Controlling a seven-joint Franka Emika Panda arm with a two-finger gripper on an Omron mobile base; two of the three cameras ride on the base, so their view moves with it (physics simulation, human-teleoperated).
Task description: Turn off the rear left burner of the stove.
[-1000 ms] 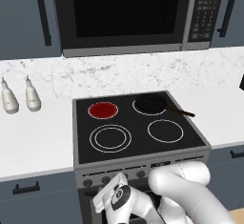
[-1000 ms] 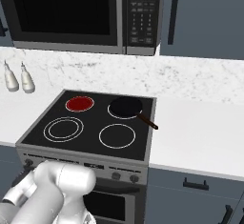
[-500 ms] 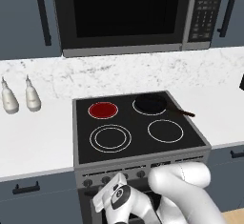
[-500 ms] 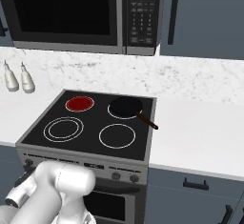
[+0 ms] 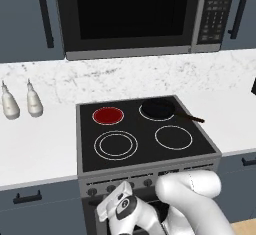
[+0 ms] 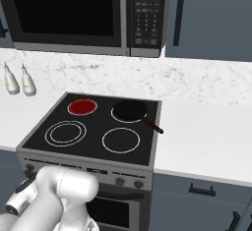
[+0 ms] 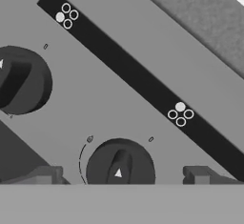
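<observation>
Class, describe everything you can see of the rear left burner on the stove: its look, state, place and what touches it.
The rear left burner is a small solid red disc, glowing, so it looks switched on. It lies flat in the black glass of the stove, at the back left corner, behind the larger burner of two white rings and left of the dark frying pan. Nothing sits on it or touches it. The right base view shows the same red disc.
</observation>
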